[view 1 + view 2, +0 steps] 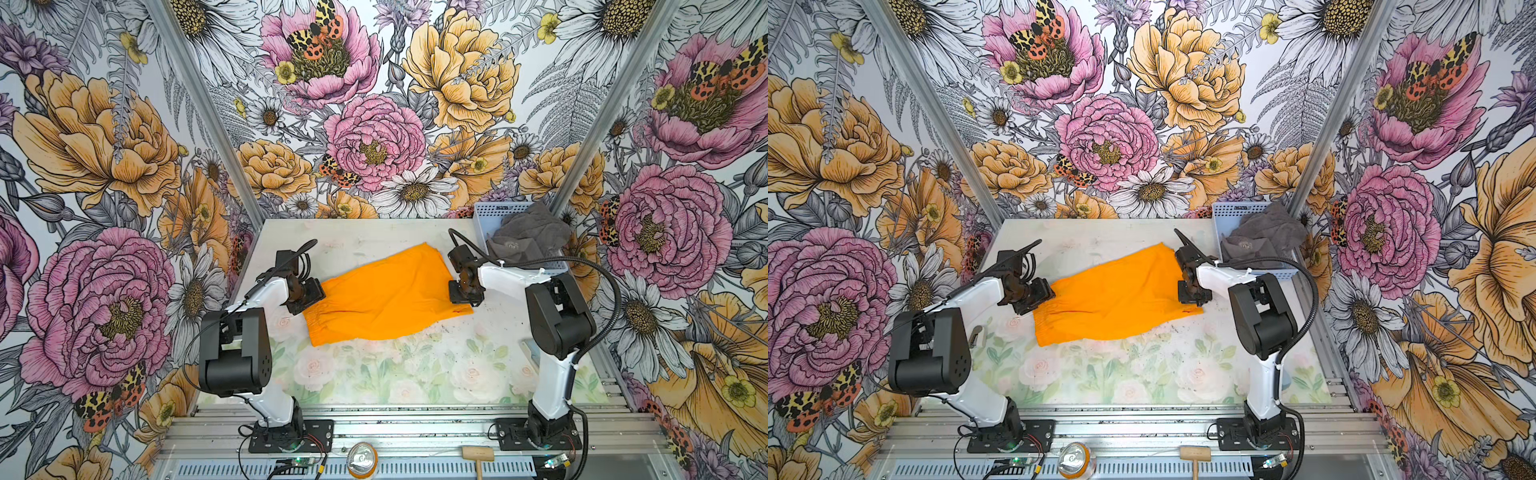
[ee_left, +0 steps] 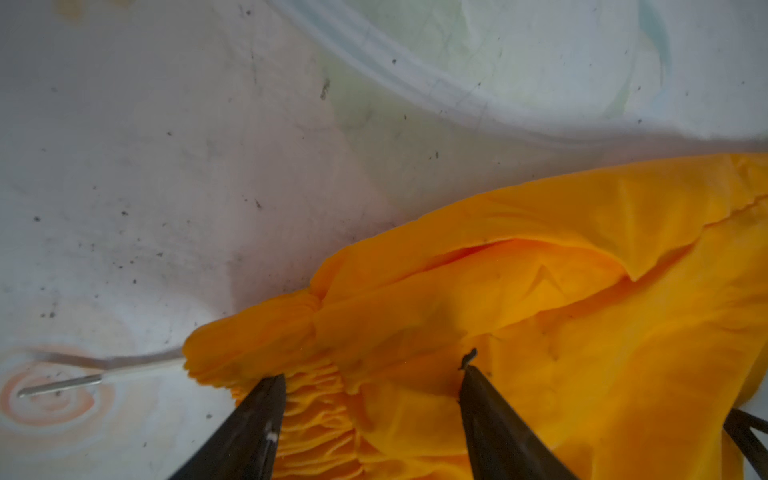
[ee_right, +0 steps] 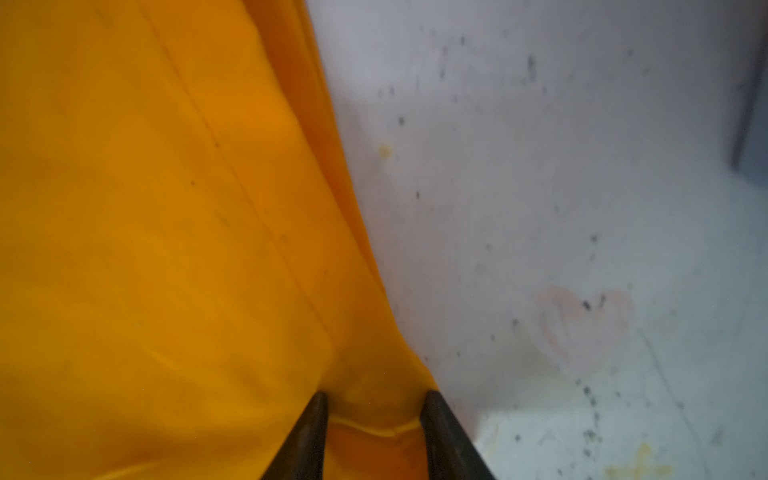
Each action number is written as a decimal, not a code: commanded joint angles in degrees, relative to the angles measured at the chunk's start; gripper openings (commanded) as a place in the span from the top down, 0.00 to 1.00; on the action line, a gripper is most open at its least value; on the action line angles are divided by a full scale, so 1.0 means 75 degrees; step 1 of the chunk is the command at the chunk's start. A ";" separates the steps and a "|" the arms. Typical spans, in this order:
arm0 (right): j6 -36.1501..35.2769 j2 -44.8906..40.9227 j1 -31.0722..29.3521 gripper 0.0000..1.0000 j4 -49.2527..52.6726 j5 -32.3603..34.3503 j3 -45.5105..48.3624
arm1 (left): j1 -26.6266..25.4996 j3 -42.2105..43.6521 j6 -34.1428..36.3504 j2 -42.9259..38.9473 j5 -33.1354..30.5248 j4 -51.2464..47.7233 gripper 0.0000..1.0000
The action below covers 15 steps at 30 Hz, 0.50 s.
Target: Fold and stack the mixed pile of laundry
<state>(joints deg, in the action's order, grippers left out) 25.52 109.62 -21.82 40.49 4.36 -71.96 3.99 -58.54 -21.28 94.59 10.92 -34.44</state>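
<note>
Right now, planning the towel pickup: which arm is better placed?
Probably right: its pincer is at the shorts' end nearer the basket holding the towel; the left pincer is at the far end.

Three walls carry bold floral wallpaper with pink and yellow peonies, white daisies and spotted moths. Silver metal posts rise at the two far corners. The worktop is white with a faded rose print, scuffed and speckled. Ribbed metal rails line its near edge. The light is bright and even.
</note>
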 commanded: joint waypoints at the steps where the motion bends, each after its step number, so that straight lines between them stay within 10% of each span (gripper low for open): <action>1: 0.0413 -0.0478 -0.0090 0.60 0.0533 0.0190 0.0699 | 0.0007 -0.0255 0.0312 0.0126 -0.0091 0.0083 0.32; 15: 0.0384 -0.1005 -0.0078 0.55 0.0699 -0.0280 -0.0191 | -0.0640 -0.0106 -0.0038 -0.1657 -0.0134 -0.0429 0.25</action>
<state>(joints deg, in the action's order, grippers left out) 28.05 99.90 -22.44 46.46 3.66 -72.73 0.40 -60.66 -20.69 83.48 10.11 -36.18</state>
